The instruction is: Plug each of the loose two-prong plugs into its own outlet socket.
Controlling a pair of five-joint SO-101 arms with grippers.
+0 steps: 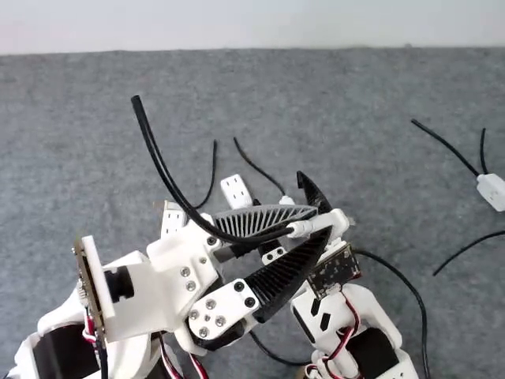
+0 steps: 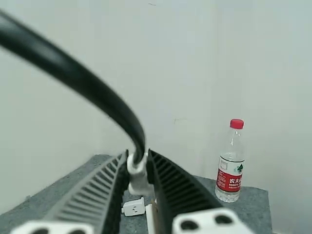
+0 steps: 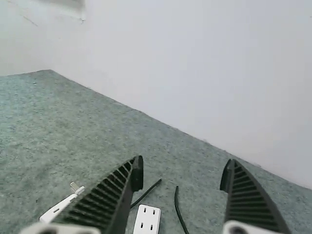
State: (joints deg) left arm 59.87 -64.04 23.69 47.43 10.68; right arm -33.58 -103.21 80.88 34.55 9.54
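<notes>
My left gripper (image 2: 138, 160) is shut on a white two-prong plug (image 2: 137, 171), whose thick black cable (image 2: 73, 78) arcs up and away. In the high view that gripper (image 1: 312, 224) holds the plug (image 1: 302, 229) near the table's middle front. A white outlet socket (image 2: 133, 207) lies on the carpet just beyond the held plug. My right gripper (image 3: 184, 173) hangs open above the carpet with nothing between its fingers; one black finger (image 1: 310, 192) pokes out behind the left gripper. Below it lie another outlet socket (image 3: 147, 218) and a loose white plug (image 3: 61, 204).
In the high view, outlet sockets lie at centre (image 1: 236, 189), left of it (image 1: 173, 219) and far right (image 1: 491, 189), with thin black cables (image 1: 251, 166) trailing over the grey carpet. A water bottle (image 2: 230, 163) stands by the wall.
</notes>
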